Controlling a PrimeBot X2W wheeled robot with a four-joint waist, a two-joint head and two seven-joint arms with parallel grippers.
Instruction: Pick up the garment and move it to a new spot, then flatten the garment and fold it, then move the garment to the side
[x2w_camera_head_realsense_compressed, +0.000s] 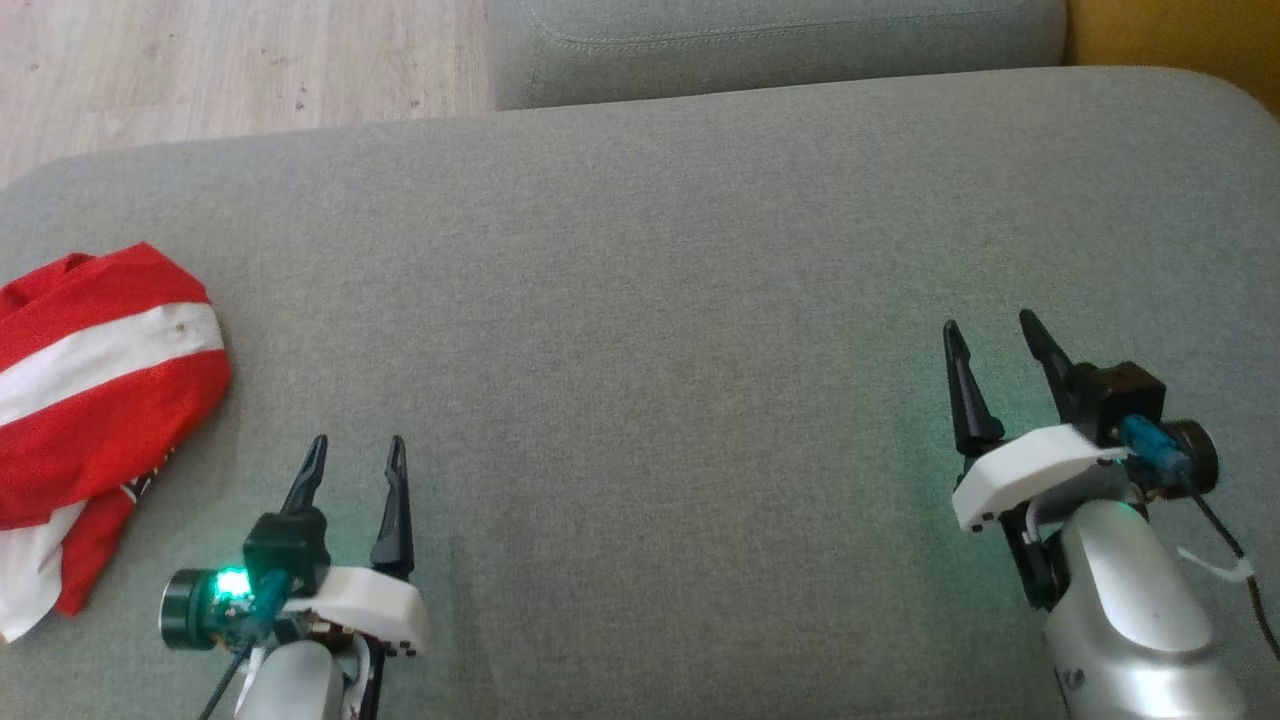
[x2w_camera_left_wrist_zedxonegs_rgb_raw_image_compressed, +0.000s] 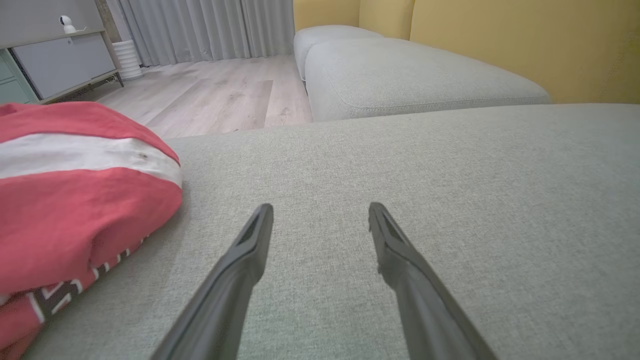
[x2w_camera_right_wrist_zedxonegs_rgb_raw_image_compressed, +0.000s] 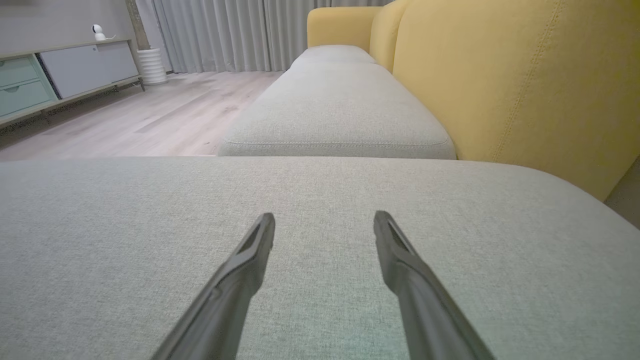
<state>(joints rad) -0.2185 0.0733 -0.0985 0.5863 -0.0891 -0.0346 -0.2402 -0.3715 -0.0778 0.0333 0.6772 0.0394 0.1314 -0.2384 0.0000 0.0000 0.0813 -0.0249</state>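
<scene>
A red garment (x2w_camera_head_realsense_compressed: 95, 400) with a white stripe lies bunched at the left edge of the grey sofa cushion (x2w_camera_head_realsense_compressed: 650, 300). From the left wrist the garment (x2w_camera_left_wrist_zedxonegs_rgb_raw_image_compressed: 75, 200) fills the left side, with dark lettering along its lower fold. My left gripper (x2w_camera_head_realsense_compressed: 358, 455) stands open over bare cushion, just right of the garment and not touching it; its own camera sees the left gripper (x2w_camera_left_wrist_zedxonegs_rgb_raw_image_compressed: 320, 212) with nothing between the fingers. Far to the right, my right gripper (x2w_camera_head_realsense_compressed: 990, 335) is open above bare fabric, and the right gripper (x2w_camera_right_wrist_zedxonegs_rgb_raw_image_compressed: 324, 222) holds nothing.
A second grey cushion (x2w_camera_head_realsense_compressed: 770, 45) adjoins the far edge. Wooden floor (x2w_camera_head_realsense_compressed: 230, 60) lies beyond the far left. A yellow sofa backrest (x2w_camera_right_wrist_zedxonegs_rgb_raw_image_compressed: 520, 75) rises on the right. A low cabinet (x2w_camera_right_wrist_zedxonegs_rgb_raw_image_compressed: 65, 75) and curtains (x2w_camera_right_wrist_zedxonegs_rgb_raw_image_compressed: 225, 32) stand across the room.
</scene>
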